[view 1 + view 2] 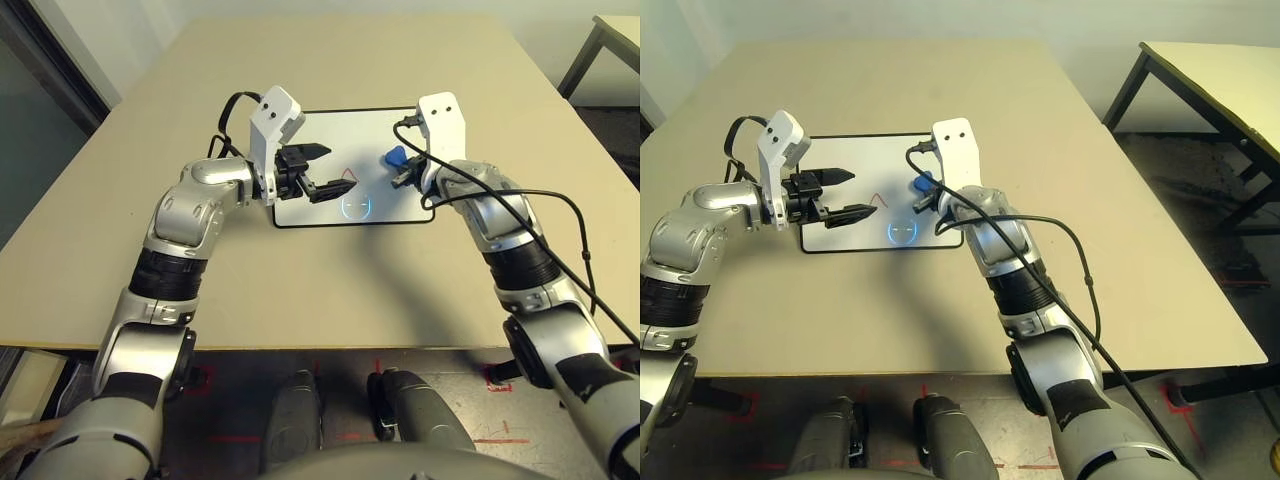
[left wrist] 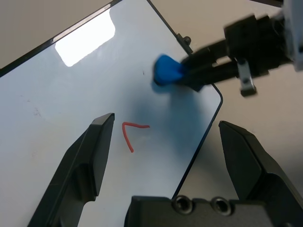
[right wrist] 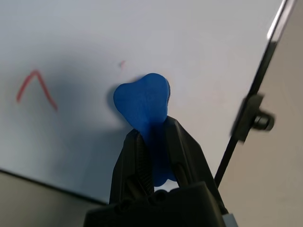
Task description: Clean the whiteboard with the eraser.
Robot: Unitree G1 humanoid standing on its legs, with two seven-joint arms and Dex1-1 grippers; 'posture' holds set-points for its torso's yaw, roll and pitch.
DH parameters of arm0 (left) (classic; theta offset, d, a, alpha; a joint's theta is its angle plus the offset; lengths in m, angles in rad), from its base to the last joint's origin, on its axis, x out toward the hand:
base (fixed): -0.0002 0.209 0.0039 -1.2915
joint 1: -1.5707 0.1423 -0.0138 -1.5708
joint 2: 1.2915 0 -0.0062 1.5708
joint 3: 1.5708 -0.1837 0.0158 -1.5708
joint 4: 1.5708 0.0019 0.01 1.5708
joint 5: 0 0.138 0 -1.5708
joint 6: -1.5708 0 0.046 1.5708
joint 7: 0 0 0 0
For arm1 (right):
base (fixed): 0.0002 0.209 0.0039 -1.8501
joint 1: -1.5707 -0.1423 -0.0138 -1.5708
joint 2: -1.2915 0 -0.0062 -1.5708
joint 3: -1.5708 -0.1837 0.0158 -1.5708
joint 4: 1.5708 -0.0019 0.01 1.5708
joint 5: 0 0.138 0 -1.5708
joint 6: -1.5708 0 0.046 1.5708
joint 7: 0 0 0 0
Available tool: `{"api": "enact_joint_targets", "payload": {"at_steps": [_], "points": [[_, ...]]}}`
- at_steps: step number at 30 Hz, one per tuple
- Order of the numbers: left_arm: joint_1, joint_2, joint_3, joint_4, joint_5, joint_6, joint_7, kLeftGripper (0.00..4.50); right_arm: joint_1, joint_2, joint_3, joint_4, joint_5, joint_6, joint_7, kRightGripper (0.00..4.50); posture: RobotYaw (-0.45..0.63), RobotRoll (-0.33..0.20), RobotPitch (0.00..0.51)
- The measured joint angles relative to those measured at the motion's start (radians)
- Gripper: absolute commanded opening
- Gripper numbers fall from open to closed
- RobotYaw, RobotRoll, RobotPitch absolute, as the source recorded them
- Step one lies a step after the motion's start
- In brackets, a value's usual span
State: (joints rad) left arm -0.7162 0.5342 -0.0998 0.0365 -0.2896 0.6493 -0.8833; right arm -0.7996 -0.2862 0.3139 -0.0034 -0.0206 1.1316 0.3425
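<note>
The whiteboard (image 1: 350, 135) lies flat in the middle of the beige table. It bears a small red angled mark (image 2: 130, 135) and a faint blue circle (image 1: 356, 206) near its front edge. My right gripper (image 3: 154, 130) is shut on the blue eraser (image 3: 144, 104), whose free end rests against the board close to its right edge. My left gripper (image 2: 166, 122) hovers open over the board's left half, above the red mark, with nothing between its fingers.
The beige table (image 1: 330, 290) stretches well beyond the board on all sides. A second table (image 1: 1230, 80) stands off to the right across a gap of floor. A black cable (image 1: 545, 200) loops along my right forearm.
</note>
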Motion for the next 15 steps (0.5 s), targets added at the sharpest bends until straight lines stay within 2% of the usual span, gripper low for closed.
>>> {"api": "enact_joint_targets", "payload": {"at_steps": [8,15], "points": [[0.000,0.002,0.002,-0.001,-0.002,0.000,0.000,4.50,0.006,-0.001,0.021,-0.032,0.003,0.055,0.017,0.54,-0.01,0.000,0.097],[0.000,0.002,0.002,0.000,-0.003,0.000,0.001,4.50,-0.085,0.051,-0.030,-0.014,0.008,0.029,-0.003,0.54,-0.01,0.000,0.096]]}}
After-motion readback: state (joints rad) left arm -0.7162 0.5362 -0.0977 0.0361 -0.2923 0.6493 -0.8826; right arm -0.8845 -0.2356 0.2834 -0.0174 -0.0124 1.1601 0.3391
